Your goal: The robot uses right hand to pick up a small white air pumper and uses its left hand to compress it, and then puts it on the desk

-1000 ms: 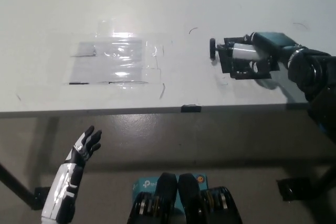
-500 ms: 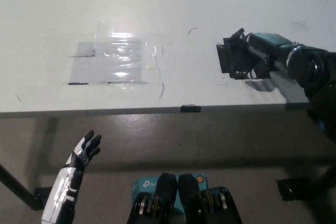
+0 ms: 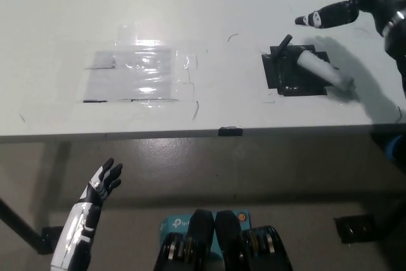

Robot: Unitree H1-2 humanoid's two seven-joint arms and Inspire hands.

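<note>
Since a moment ago our right hand [image 3: 330, 14] has lifted off the air pumper [image 3: 320, 68], holding nothing, fingers apart; pumper lies across the black patch [image 3: 285, 80] on the tabletop [image 3: 190, 4]; left hand [image 3: 104, 179] waits in front of the desk, open; we should leave the pumper there and withdraw the right hand.

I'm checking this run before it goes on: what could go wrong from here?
1. The pump lies tilted across the black square near the desk front edge; being round, it might roll off.
2. The right hand is raised clear of the pump, so any regrasp would need a fresh approach.
3. The left hand is held in front of the desk, far from the pump.
</note>
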